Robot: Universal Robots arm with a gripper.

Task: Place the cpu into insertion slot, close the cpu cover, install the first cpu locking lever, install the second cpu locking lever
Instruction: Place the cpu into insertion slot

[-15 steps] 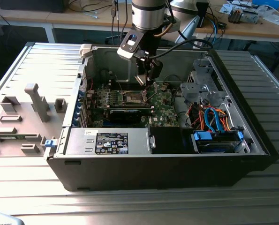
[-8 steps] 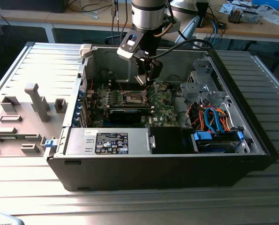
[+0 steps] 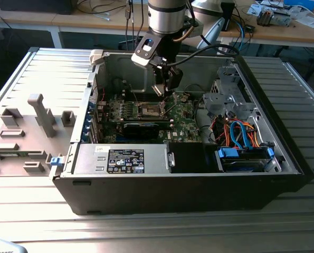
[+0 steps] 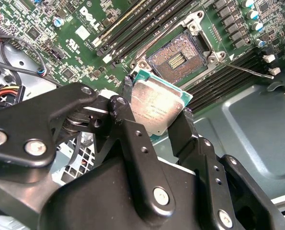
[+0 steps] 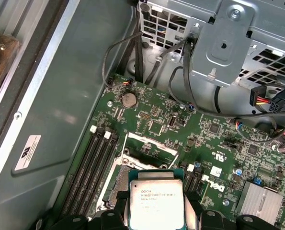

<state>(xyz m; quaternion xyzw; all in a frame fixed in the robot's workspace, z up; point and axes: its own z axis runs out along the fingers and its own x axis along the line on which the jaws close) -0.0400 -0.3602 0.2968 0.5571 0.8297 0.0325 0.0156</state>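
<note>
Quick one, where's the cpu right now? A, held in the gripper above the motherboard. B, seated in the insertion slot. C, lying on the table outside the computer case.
A: in the second wrist view the gripper clamps the cpu by its edges, and the insertion slot beyond it lies open with bare contacts.

1. A ribbed silver metal table (image 3: 199, 232) carries everything.
2. An open black computer case (image 3: 172, 195) lies on it.
3. A grey plate with upright blocks (image 3: 14, 150) lies just beside the case, on the exterior view's left.
</note>
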